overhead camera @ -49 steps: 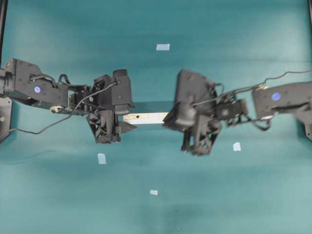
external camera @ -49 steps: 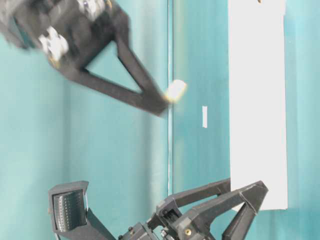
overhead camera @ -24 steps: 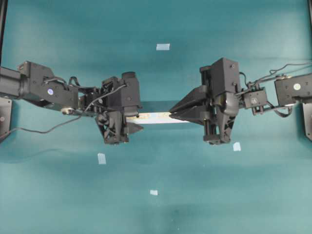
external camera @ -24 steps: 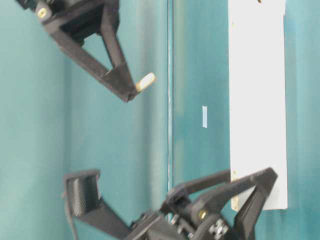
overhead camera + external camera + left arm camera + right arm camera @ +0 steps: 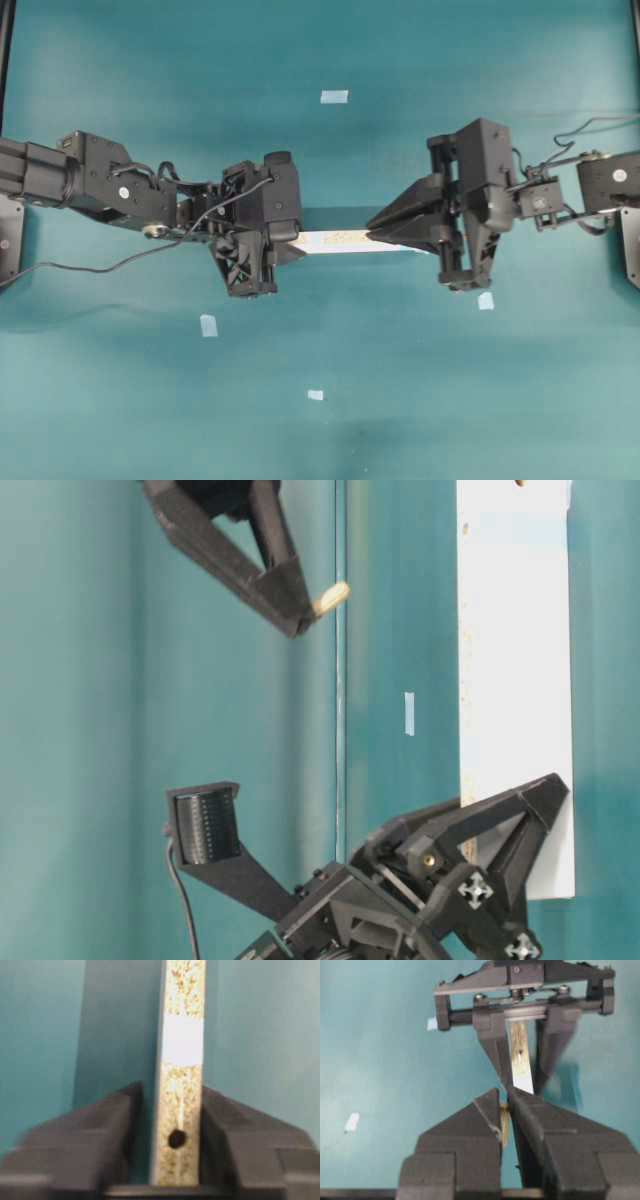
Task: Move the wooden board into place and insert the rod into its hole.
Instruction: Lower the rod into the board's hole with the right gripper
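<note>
Wooden board [image 5: 335,241] partly hidden under left end effector [image 5: 290,238] clamping it; right end effector [image 5: 375,228] pinches rod [image 5: 331,598].

Both arms are matte black, built of boxy blocks joined by brackets. The left arm [image 5: 110,190] and right arm [image 5: 600,185] each carry a small round blue-white sticker, silver screws and loose black cables. The fingers [image 5: 470,1130] are broad, wedge-shaped black plastic.
</note>
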